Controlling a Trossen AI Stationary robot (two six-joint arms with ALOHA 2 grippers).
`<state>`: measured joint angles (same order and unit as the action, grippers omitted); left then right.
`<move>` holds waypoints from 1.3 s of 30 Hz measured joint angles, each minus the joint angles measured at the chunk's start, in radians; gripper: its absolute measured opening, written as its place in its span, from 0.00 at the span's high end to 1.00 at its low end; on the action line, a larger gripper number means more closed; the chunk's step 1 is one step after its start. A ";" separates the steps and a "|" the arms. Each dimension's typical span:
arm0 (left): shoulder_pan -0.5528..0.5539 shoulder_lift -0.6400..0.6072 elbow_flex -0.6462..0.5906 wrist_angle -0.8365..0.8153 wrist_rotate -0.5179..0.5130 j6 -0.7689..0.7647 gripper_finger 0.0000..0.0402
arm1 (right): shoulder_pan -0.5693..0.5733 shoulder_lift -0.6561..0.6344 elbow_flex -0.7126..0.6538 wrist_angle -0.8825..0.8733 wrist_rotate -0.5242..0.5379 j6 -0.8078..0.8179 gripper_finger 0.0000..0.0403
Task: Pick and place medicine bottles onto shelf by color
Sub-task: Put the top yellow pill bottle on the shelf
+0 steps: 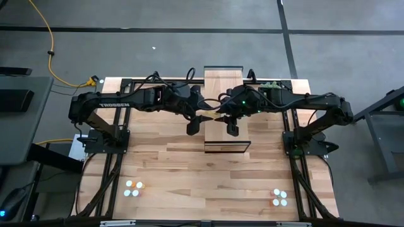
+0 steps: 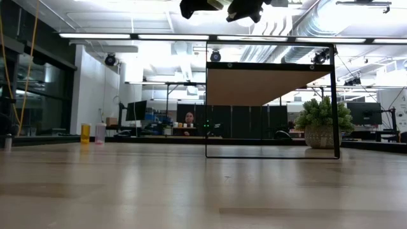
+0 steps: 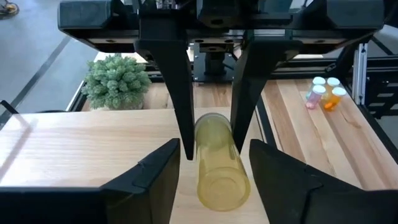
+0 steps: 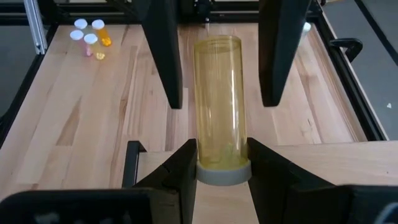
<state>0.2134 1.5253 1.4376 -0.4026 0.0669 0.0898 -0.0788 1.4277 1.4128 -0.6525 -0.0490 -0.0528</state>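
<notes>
Between the right gripper's (image 4: 219,163) 2 fingers sits the capped end of a yellow bottle (image 4: 217,106), body reaching between the left gripper's (image 3: 212,168) parted fingers above the shelf (image 1: 225,146), seemingly for a handover.

An open-plan office or lab: long ceiling strip lights (image 2: 222,37), exposed silver ducts (image 2: 331,19), dark computer monitors (image 2: 136,111) and a grey concrete floor (image 1: 158,50).

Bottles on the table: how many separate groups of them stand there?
2. One group stands on the left arm's side, the other group on the right arm's. A yellow bottle is in the right gripper.
</notes>
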 joint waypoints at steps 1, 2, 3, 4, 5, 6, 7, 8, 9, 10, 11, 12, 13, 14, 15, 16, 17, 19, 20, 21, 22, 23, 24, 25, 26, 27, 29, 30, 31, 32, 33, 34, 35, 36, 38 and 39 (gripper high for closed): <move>0.000 0.000 0.000 -0.007 0.000 0.000 0.56 | 0.000 0.000 0.000 0.006 0.000 0.000 0.74; 0.000 0.000 0.000 -0.017 0.000 0.000 0.57 | 0.000 0.000 0.000 0.013 0.000 0.000 0.74; 0.000 0.000 0.000 -0.025 0.000 0.000 0.58 | 0.000 0.000 0.000 0.020 0.000 0.000 0.74; 0.000 0.000 0.000 -0.030 0.000 0.000 0.58 | 0.000 0.000 0.000 0.025 0.000 0.000 0.74; 0.000 0.000 0.000 -0.031 0.000 0.000 0.59 | 0.000 0.000 0.000 0.027 0.000 0.000 0.74; 0.000 0.000 0.000 -0.029 0.000 0.000 0.59 | 0.000 0.000 0.000 0.026 0.000 0.000 0.74; -0.002 0.000 0.000 -0.025 0.000 0.000 0.59 | 0.000 0.000 0.000 0.022 0.000 0.000 0.74; -0.004 0.000 0.000 -0.021 0.000 0.000 0.60 | 0.000 0.000 0.000 0.017 0.000 0.000 0.74; -0.004 0.000 0.000 -0.018 0.000 0.000 0.60 | 0.000 0.000 0.000 0.013 0.000 0.000 0.74; -0.005 0.000 0.000 -0.017 0.000 0.000 0.60 | 0.000 0.000 0.000 0.013 0.001 0.000 0.74; -0.005 0.000 0.000 -0.016 0.000 0.000 0.61 | 0.000 0.000 0.000 0.014 0.001 0.000 0.74; -0.005 0.000 0.000 -0.017 0.000 0.000 0.61 | 0.000 0.000 0.000 0.014 0.001 0.000 0.74; -0.005 0.000 0.000 -0.017 0.000 0.000 0.61 | 0.000 0.000 0.000 0.015 0.001 0.000 0.74; -0.005 0.000 0.000 -0.018 0.000 0.000 0.62 | 0.000 0.000 0.000 0.015 0.001 0.000 0.74; -0.005 0.000 0.000 -0.018 0.000 0.000 0.62 | 0.000 0.000 0.000 0.018 0.002 0.000 0.74; -0.005 0.000 0.000 -0.018 0.000 0.001 0.63 | 0.000 0.000 0.000 0.020 0.002 0.000 0.74; -0.005 0.000 0.000 -0.018 0.000 0.000 0.63 | 0.000 0.000 0.000 0.021 0.002 0.000 0.74; -0.005 0.000 0.000 -0.014 0.000 0.000 0.65 | 0.000 0.000 0.000 0.021 0.002 0.000 0.74; -0.005 0.000 0.000 -0.009 0.000 0.000 0.66 | 0.000 0.000 0.000 0.021 0.002 0.000 0.74; -0.005 0.000 0.000 -0.003 0.000 0.000 0.67 | 0.000 0.000 0.000 0.021 0.002 0.000 0.74; -0.005 0.000 0.000 0.005 0.000 0.000 0.69 | 0.000 0.000 0.000 0.021 0.002 0.000 0.74; -0.005 0.000 0.000 0.010 0.000 0.000 0.70 | 0.000 0.000 0.000 0.021 0.002 0.000 0.74; -0.005 0.000 0.000 0.013 0.000 0.000 0.71 | 0.000 0.000 0.000 0.021 0.002 0.000 0.74; -0.005 0.000 0.000 0.014 0.000 0.000 0.72 | 0.000 0.000 0.000 0.021 0.002 0.000 0.74; -0.005 0.000 0.000 0.014 0.000 0.000 0.74 | 0.000 0.000 0.000 0.021 0.002 0.000 0.74; -0.005 0.000 0.000 0.014 0.000 0.000 0.75 | 0.000 0.000 0.000 0.021 0.002 0.000 0.74; -0.005 0.000 0.000 0.013 0.000 0.000 0.76 | 0.000 0.000 0.000 0.021 0.002 0.000 0.74; -0.005 0.000 0.000 0.013 0.001 0.000 0.77 | 0.000 0.000 0.000 0.021 0.002 0.000 0.74; -0.005 0.000 0.000 0.013 0.005 0.000 0.77 | 0.000 0.000 0.000 0.021 0.001 0.000 0.74; -0.005 0.000 0.000 0.013 0.009 0.000 0.77 | 0.000 0.000 0.000 0.021 0.001 0.001 0.74; -0.005 0.000 0.000 0.012 0.011 0.000 0.77 | 0.000 0.000 0.000 0.021 0.001 0.001 0.74; -0.005 0.000 0.000 0.012 0.011 0.000 0.77 | 0.000 0.000 0.000 0.021 0.000 0.001 0.74; -0.005 0.000 0.000 0.011 0.011 0.000 0.78 | 0.000 0.000 0.000 0.021 0.000 0.000 0.74; -0.005 0.000 0.000 0.011 0.012 0.000 0.78 | 0.000 0.000 0.000 0.021 0.000 0.000 0.74; -0.005 0.000 0.000 0.010 0.012 0.000 0.78 | 0.000 0.000 0.000 0.021 0.000 -0.007 0.74; -0.005 0.000 0.000 0.010 0.012 0.000 0.78 | 0.000 0.000 0.000 0.021 0.000 -0.011 0.74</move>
<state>0.2089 1.5249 1.4376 -0.3923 0.0792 0.0902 -0.0788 1.4274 1.4128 -0.6310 -0.0490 -0.0637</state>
